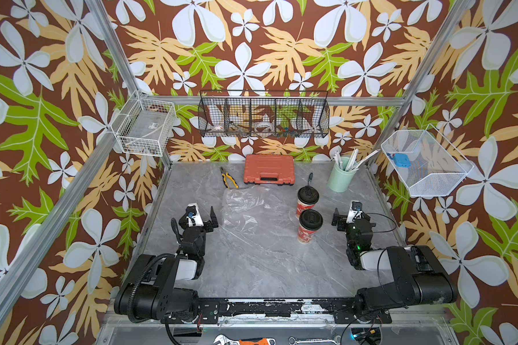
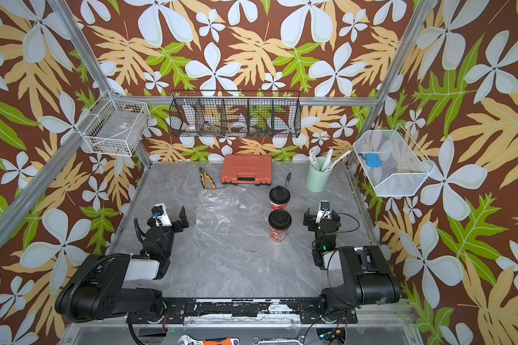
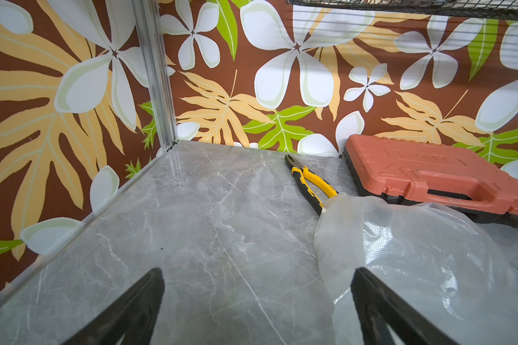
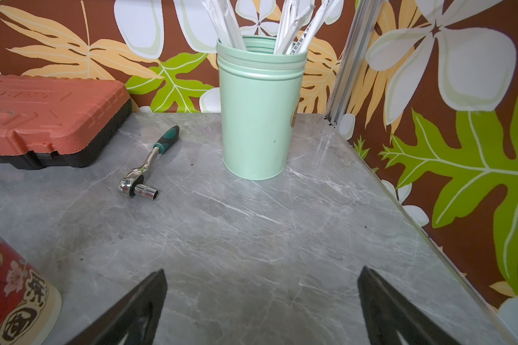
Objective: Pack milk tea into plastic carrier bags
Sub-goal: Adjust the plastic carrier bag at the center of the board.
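Two milk tea cups (image 1: 310, 228) beside flat bags (image 1: 242, 209); green cup (image 4: 257, 119) holds straws (image 4: 308, 30).

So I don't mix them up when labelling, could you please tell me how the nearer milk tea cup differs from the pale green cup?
The nearer milk tea cup has red-and-cream patterned sides; the green cup is plain. The milk tea cup wears a black domed lid; the green cup is open, holding white straws. Both stand upright on the table.

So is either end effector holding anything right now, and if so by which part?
Nothing is held: the left end effector and right end effector are both open and empty.
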Controlling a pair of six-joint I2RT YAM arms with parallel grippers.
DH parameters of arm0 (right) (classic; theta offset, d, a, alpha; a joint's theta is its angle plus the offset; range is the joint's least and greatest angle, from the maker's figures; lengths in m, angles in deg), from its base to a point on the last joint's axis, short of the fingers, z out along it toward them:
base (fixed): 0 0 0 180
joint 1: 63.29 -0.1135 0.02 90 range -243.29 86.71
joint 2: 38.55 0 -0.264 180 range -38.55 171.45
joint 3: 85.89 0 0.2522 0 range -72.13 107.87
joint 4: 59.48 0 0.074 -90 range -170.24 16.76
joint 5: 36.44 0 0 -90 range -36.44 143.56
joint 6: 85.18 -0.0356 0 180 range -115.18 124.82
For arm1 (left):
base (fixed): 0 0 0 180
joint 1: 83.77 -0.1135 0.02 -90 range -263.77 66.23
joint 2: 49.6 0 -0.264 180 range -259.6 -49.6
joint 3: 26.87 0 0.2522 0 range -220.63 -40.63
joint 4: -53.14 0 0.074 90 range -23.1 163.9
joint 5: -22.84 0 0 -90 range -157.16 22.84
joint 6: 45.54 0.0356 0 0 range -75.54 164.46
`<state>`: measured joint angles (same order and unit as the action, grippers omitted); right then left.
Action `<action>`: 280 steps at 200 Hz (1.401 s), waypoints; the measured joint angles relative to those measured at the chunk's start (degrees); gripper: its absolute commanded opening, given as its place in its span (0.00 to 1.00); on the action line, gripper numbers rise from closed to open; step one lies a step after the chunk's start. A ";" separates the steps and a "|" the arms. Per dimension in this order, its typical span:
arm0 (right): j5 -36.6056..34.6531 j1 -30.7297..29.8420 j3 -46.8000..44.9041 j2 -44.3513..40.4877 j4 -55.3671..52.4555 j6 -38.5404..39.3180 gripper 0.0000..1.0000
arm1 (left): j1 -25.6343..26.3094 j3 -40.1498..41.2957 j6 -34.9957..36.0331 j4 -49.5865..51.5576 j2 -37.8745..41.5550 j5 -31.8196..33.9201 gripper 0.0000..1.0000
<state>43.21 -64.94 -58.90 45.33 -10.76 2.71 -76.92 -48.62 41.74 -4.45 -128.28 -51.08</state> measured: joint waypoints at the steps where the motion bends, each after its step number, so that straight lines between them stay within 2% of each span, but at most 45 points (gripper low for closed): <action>1: 0.00 0.00 0.00 0.00 0.00 0.00 0.99 | 0.00 0.00 0.00 0.00 0.00 0.00 1.00; 90: 0.00 0.00 -0.13 -0.15 0.07 0.02 0.99 | 0.00 0.44 -0.02 -0.22 0.44 0.22 1.00; 114: 0.02 0.00 -0.24 -1.14 -0.66 0.09 1.00 | 0.00 0.46 -0.02 0.44 2.95 0.70 1.00; 149: 0.00 0.00 2.62 -7.13 -6.21 0.02 0.99 | 0.00 -1.16 -0.48 5.97 9.03 2.80 0.98; 168: 0.07 0.00 3.98 -11.34 -11.82 -0.13 0.99 | 0.07 -3.98 -1.88 12.28 12.44 4.96 0.96; 200: 2.01 0.00 8.09 -17.94 -22.91 -2.32 0.97 | 1.05 -14.78 -8.28 31.52 16.37 10.47 0.87; 216: 4.00 0.00 10.51 -20.59 -29.73 -3.87 0.95 | 2.54 -19.10 -11.74 40.11 17.09 10.64 0.83; 254: 8.96 0.00 13.42 -24.52 -42.36 -8.24 0.92 | 10.64 -27.80 -19.56 55.76 15.43 8.07 0.77; 280: 11.69 -0.02 14.34 -25.49 -48.11 -10.12 0.91 | 18.43 -38.27 -22.95 65.07 7.80 6.80 0.76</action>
<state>54.90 -64.96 -44.56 19.85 -58.87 -7.41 -58.49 -86.89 18.79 60.62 -120.47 -44.28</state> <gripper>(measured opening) 0.911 0.766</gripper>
